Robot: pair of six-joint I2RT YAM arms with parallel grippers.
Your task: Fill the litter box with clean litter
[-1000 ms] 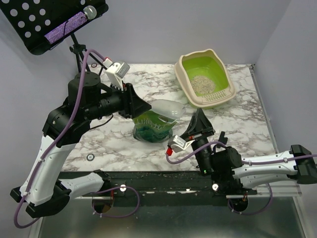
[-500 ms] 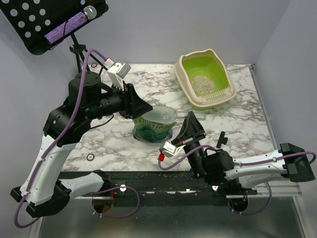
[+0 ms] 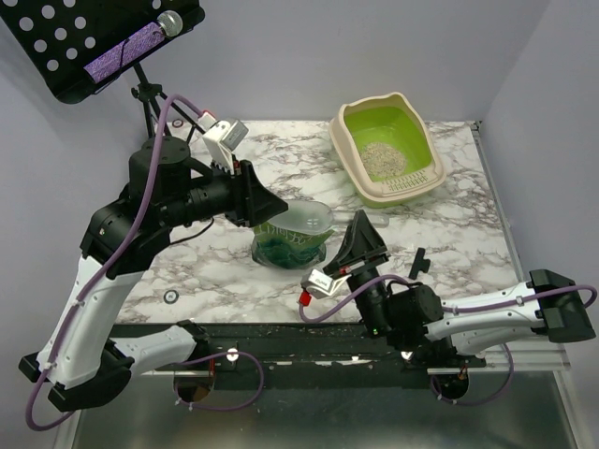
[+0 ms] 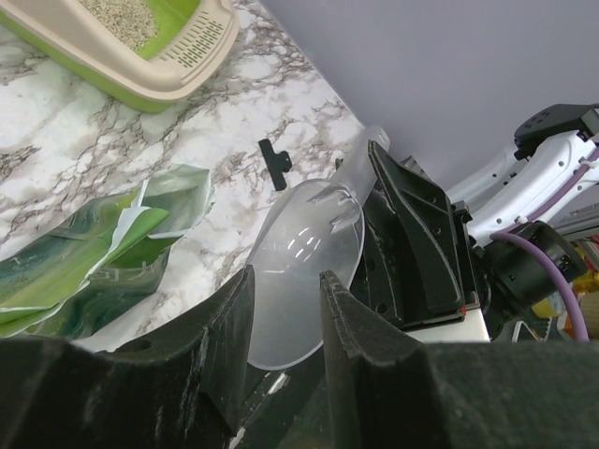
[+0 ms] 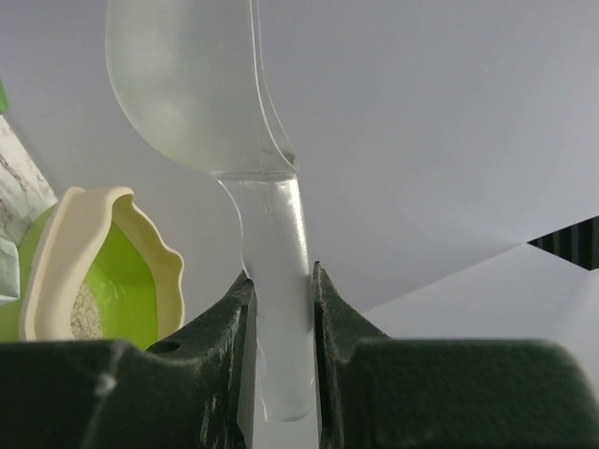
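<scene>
The litter box (image 3: pixel 348 150), beige rim and lime-green inside, stands at the back right of the marble table with a patch of clean litter (image 3: pixel 382 159) in it. It also shows in the left wrist view (image 4: pixel 178 70) with its litter (image 4: pixel 122 11), and in the right wrist view (image 5: pixel 56 271). My right gripper (image 3: pixel 354 229) (image 5: pixel 278 276) is shut on the handle of a clear plastic scoop (image 3: pixel 307 219) (image 5: pixel 187 84) (image 4: pixel 304 271), which hangs empty at the mouth of the green litter bag (image 3: pixel 285 245) (image 4: pixel 84 253). My left gripper (image 3: pixel 271 208) (image 4: pixel 285 276) is open and empty, just left of the scoop above the bag.
A black clip (image 3: pixel 418 260) (image 4: pixel 274 159) lies on the table right of my right gripper. A small ring (image 3: pixel 171 296) lies near the front left edge. A black perforated stand (image 3: pixel 94 47) rises at the back left.
My right arm has moved to the front and left, bringing the scoop across toward the mouth of the bag. The left arm has barely moved.
</scene>
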